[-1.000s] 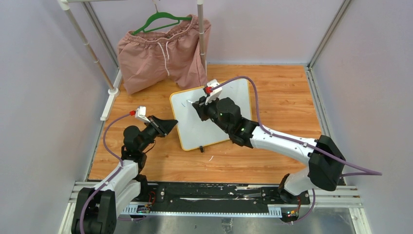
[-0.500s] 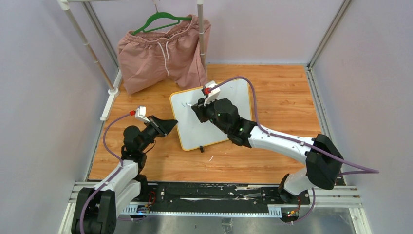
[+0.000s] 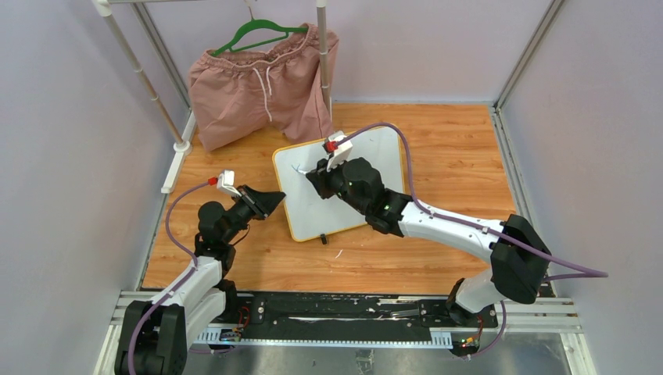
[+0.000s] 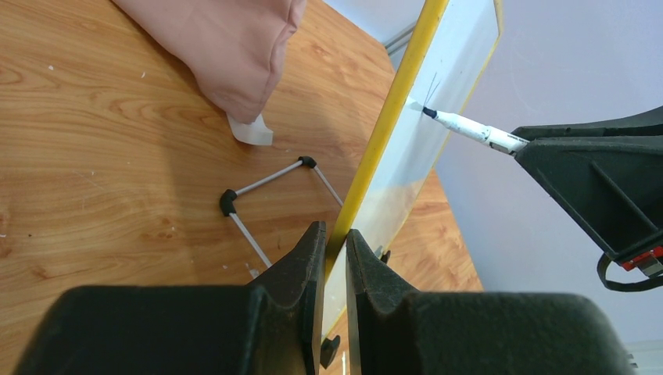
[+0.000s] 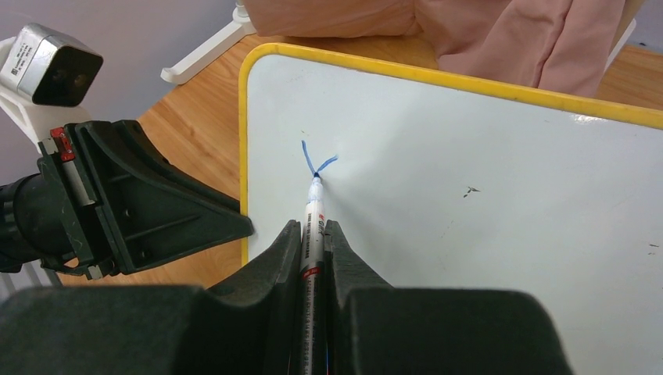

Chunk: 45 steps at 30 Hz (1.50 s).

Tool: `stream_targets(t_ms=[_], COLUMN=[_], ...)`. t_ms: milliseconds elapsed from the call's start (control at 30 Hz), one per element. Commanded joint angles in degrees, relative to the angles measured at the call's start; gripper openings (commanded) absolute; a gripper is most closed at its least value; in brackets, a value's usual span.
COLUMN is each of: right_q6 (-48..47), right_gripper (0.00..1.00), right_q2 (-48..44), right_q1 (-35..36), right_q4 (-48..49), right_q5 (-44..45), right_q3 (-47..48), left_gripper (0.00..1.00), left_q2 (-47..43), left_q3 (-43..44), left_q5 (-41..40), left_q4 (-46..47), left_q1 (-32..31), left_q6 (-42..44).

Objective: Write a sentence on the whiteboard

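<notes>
The whiteboard (image 3: 328, 205), white with a yellow frame, stands tilted on the wooden table; it also shows in the right wrist view (image 5: 485, 203) and edge-on in the left wrist view (image 4: 391, 117). My left gripper (image 3: 275, 199) (image 4: 335, 242) is shut on its left frame edge. My right gripper (image 3: 311, 170) (image 5: 313, 226) is shut on a white marker (image 5: 313, 215) (image 4: 469, 129), whose tip touches the board. Of the sentence, only a small blue V-shaped stroke (image 5: 317, 162) shows near the board's upper left.
Pink shorts (image 3: 262, 86) hang on a green hanger (image 3: 262, 31) from a white rack (image 3: 145, 78) behind the board. The board's wire stand (image 4: 266, 183) rests on the table behind it. Pale lavender walls enclose the table.
My right gripper has moved slightly down with the marker, and a small blue stroke now shows on the board. The left arm has not moved.
</notes>
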Motion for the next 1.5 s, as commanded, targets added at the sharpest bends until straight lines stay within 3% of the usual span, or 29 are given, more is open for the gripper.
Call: stream_targets(t_ms=[0, 700, 1133, 1467], right_q6=[1.0, 2.9, 1.6, 0.9], right_gripper=[0.00, 0.00, 0.00, 0.00], right_q2=[-0.5, -3.3, -8.6, -6.4], right_q1=[-0.6, -0.6, -0.7, -1.7], right_q4=[-0.8, -2.4, -2.3, -3.6], right_q5=[-0.4, -1.1, 0.1, 0.7], right_q3=[-0.7, -5.3, -4.0, -2.3], left_gripper=[0.03, 0.03, 0.02, 0.02], left_q2=[-1.0, -1.1, -1.1, -1.6], left_q3=[-0.2, -0.3, -0.6, -0.6], left_q5=[0.6, 0.7, 0.6, 0.6], left_q4=[3.3, 3.3, 3.3, 3.3], left_q1=[-0.2, -0.2, -0.2, -0.2], left_q6=[-0.3, -0.5, -0.3, -0.2])
